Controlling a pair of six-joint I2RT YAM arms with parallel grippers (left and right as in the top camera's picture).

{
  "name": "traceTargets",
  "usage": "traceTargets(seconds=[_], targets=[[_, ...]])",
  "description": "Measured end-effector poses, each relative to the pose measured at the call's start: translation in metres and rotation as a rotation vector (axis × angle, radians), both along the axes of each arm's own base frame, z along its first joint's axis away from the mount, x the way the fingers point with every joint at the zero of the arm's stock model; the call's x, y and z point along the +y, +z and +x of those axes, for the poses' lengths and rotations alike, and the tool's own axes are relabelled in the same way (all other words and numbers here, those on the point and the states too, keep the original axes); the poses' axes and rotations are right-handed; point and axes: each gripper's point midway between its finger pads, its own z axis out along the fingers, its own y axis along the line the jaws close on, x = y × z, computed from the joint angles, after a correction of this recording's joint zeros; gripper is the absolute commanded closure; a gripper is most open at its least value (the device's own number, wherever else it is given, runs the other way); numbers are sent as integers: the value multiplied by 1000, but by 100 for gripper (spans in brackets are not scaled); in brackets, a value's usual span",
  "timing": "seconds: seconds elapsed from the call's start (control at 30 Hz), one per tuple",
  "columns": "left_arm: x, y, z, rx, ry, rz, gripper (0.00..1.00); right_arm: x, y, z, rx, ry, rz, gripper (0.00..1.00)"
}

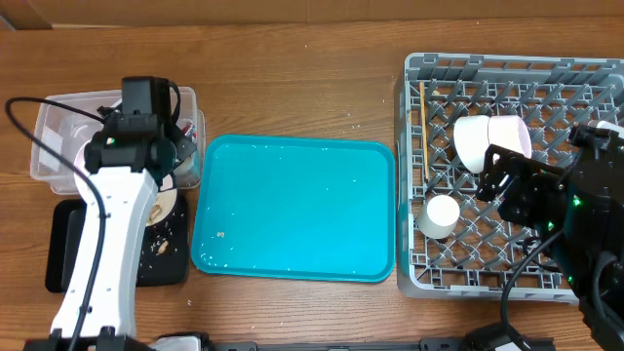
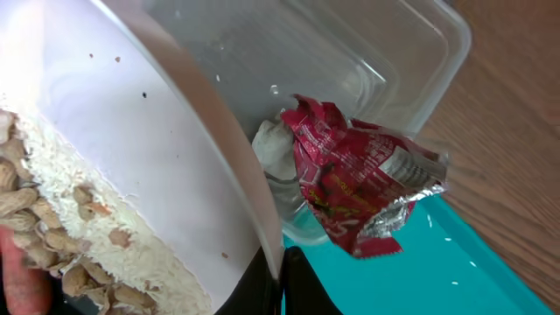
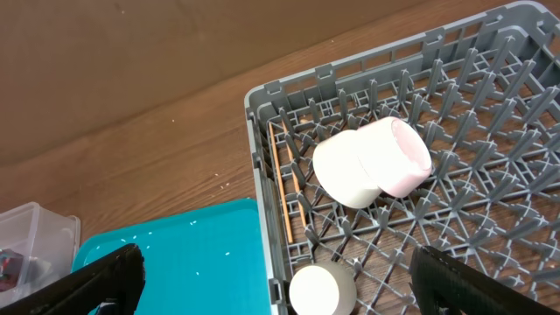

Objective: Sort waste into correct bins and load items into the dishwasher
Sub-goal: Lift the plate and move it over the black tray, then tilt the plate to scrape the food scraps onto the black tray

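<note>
Brown wooden tabletop (image 1: pixel 292 88) underneath all of it. Grips, with the left gripper (image 2: pixel 280 282), the rim of a white round ceramic-looking plate (image 2: pixel 131 114); jaws closed on that edge, a finger on either side. Holds the plate steeply tilted at about 9 o'clock on the table, by the seam between a clear rectangular plastic tub (image 2: pixel 376 52) and a shallow black rectangular tray (image 1: pixel 63 258); over which of the two, hard to say. No long axis on a round plate: face turned sideways, with beige rice and nut-like bits (image 2: pixel 61 210) heaped against one side. Likely stiff, smooth and breakable, so best taken deep on the rim; the rice probably light, sticky, slow to slide.

Inside the tub, a crumpled red foil wrapper (image 2: pixel 359 184) touching a crumpled white tissue (image 2: pixel 273 149). At centre, a large teal serving tray (image 1: pixel 292 210), only crumbs on it.

At 3 o'clock, right gripper (image 3: pixel 282 282) spread wide, holding nothing, above a square grey lattice dish rack (image 1: pixel 507 73). In the rack: white bowl (image 1: pixel 475 141) nested with pale pink bowl (image 1: pixel 517 132), on their sides; small white cup (image 1: pixel 439 216) toward 7 o'clock; two thin wooden chopsticks (image 1: pixel 423 132) by the 9 o'clock wall, long axis 12 to 6.
</note>
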Motion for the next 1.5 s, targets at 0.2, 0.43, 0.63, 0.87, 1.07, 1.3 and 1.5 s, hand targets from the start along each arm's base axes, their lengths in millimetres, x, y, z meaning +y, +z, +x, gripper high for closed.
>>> traceTargets(seconds=[0.2,0.43,0.63,0.87,1.07,1.3,1.5], targets=[[6,-1,-5,-75,-18,-14,95,0,0,0,0,0,0,0],[23,-26,-18,-74,-12,-123,96,0,0,0,0,0,0,0],[26,-19,-22,-102,-55,-163,96,0,0,0,0,0,0,0],[25,26,-26,-247,-98,-102,96,0,0,0,0,0,0,0],[28,20,-37,-198,-82,-84,96,0,0,0,0,0,0,0],[28,18,-39,-193,-62,-94,95,0,0,0,0,0,0,0],[28,6,-38,-202,-32,-113,96,0,0,0,0,0,0,0]])
